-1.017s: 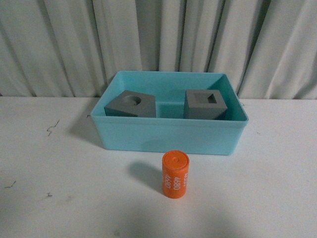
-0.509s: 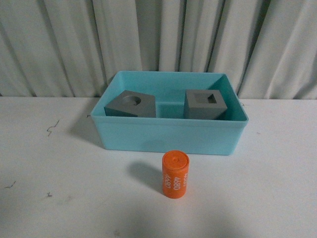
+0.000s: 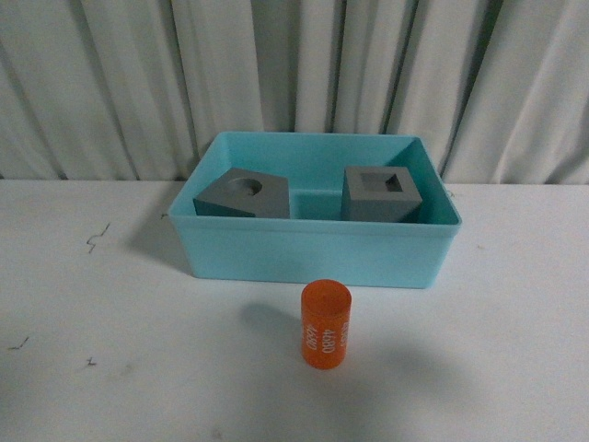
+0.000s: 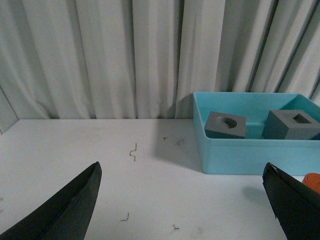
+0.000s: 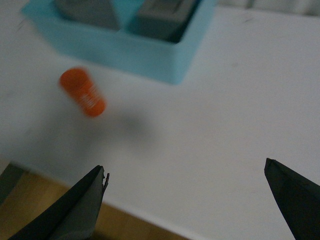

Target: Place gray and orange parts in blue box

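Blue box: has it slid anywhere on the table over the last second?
No. The blue box lines up as before with the curtain folds behind it and the scuff mark on the table to its left.

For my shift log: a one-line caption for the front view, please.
Gray round-recess cube and square-recess cube sit in the turquoise bin; orange cylinder stands on the table in front.

table [image 3: 92,304]: white, lightly scuffed
blue box [image 3: 313,253]: middle, toward far edge
orange cylinder [image 3: 326,324]: upright, near box's front wall, not touching
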